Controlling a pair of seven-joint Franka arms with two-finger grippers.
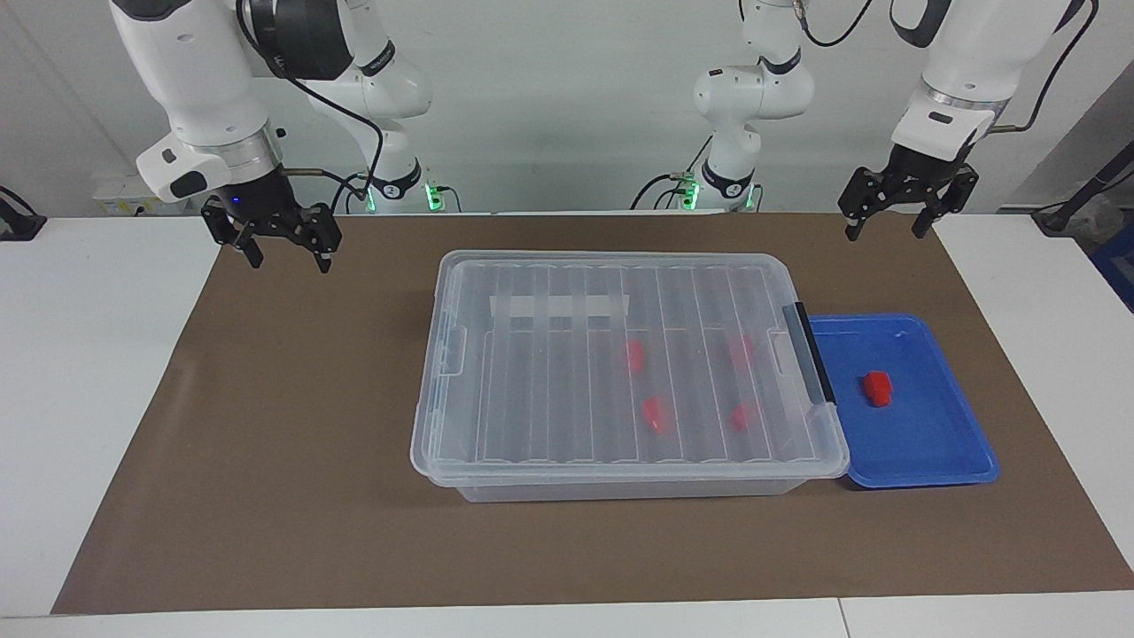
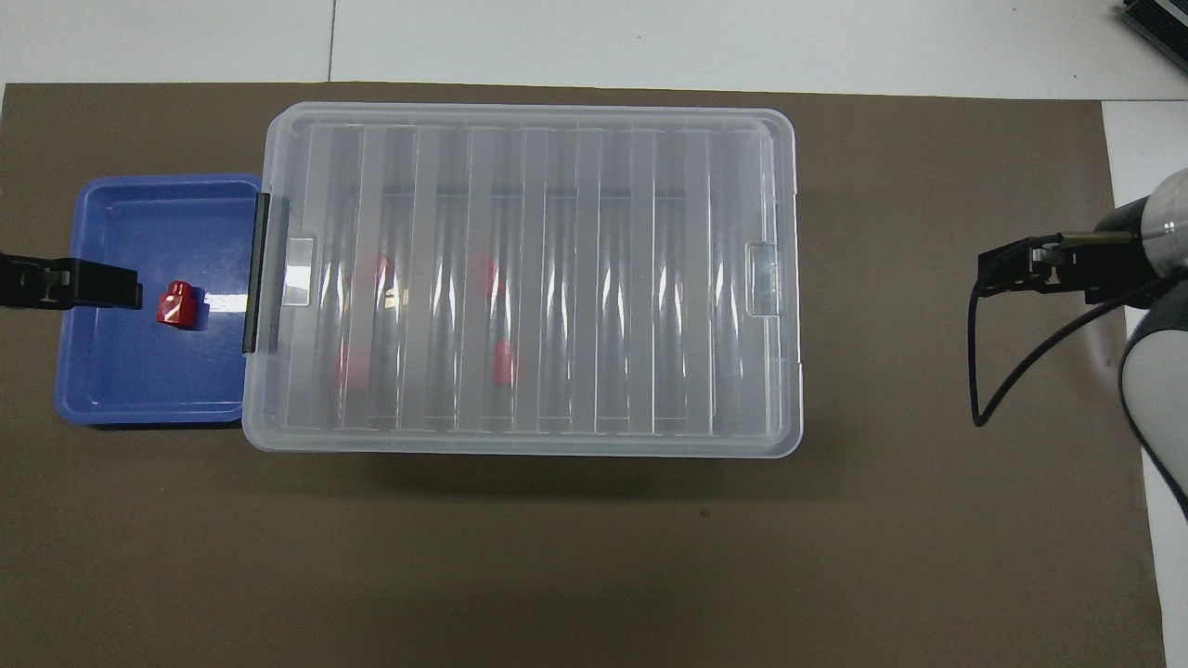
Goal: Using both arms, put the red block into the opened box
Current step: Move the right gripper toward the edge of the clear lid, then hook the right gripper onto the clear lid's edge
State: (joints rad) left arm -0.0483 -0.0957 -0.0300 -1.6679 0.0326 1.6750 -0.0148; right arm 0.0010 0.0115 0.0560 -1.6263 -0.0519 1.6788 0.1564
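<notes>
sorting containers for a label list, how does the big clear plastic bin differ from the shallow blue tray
The clear ribbed-lid plastic bin is larger and deeper; the shallow blue plastic tray is small and low.
The bin is lidded; the tray is open.
The bin holds four red blocks; the tray holds one small red block.
Both are rectangular and sit side by side on the brown mat.

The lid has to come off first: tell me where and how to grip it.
Judging by its shape, take the lid by the black handle, the raised bar along the end beside the blue tray. Come straight down with the left gripper, which hangs open near that end, fingers astride the bar. The ribbed top offers no such hold.
</notes>
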